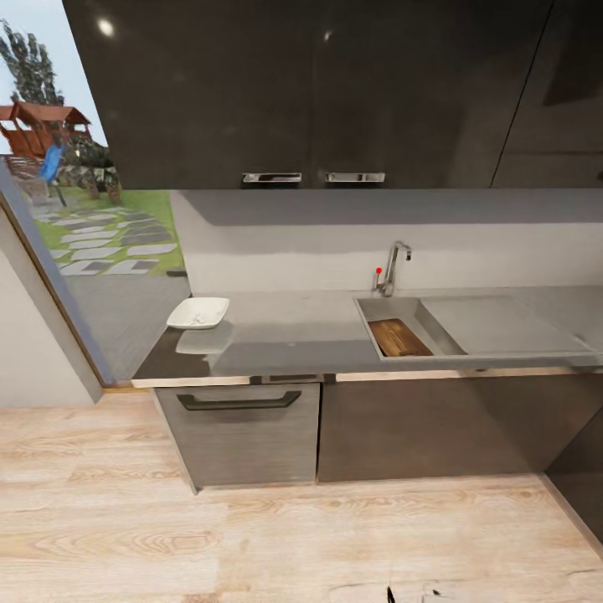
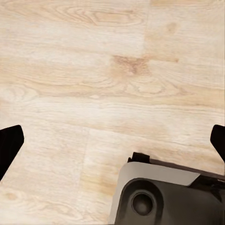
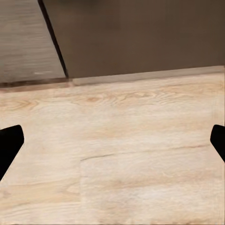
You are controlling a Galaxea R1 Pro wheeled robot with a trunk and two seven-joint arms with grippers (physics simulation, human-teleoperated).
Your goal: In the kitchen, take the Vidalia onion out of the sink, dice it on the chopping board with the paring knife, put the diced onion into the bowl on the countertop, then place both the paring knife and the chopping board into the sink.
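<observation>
Across the light wood floor (image 1: pixel 293 536), well apart from the robot, runs the grey surface (image 1: pixel 285 331) under dark wall cabinets (image 1: pixel 318 92). At its left end sits the white bowl (image 1: pixel 198 313), and something small and pale seems to lie in it, too small to name. Toward the right, the sink (image 1: pixel 435 322) is set below the chrome tap (image 1: pixel 394 266), and the chopping board (image 1: pixel 399 337) already lies in the basin, its long axis running from the front rim back toward the tap. The paring knife and onion cannot be made out from this range.

Both arms hang low, pointing at the floor. The left gripper (image 2: pixel 112 140) has its two dark fingertips at opposite edges of its wrist view, spread wide and holding nothing, above bare boards and a grey part of the robot's base (image 2: pixel 164 197). The right gripper (image 3: pixel 112 140) is equally wide apart and empty, looking at floor and the cabinet fronts (image 3: pixel 140 37) beyond.

Judging by the layout, the sink lies ahead and slightly right, so the right arm would be nearer for any reach there, once the base closes in
</observation>
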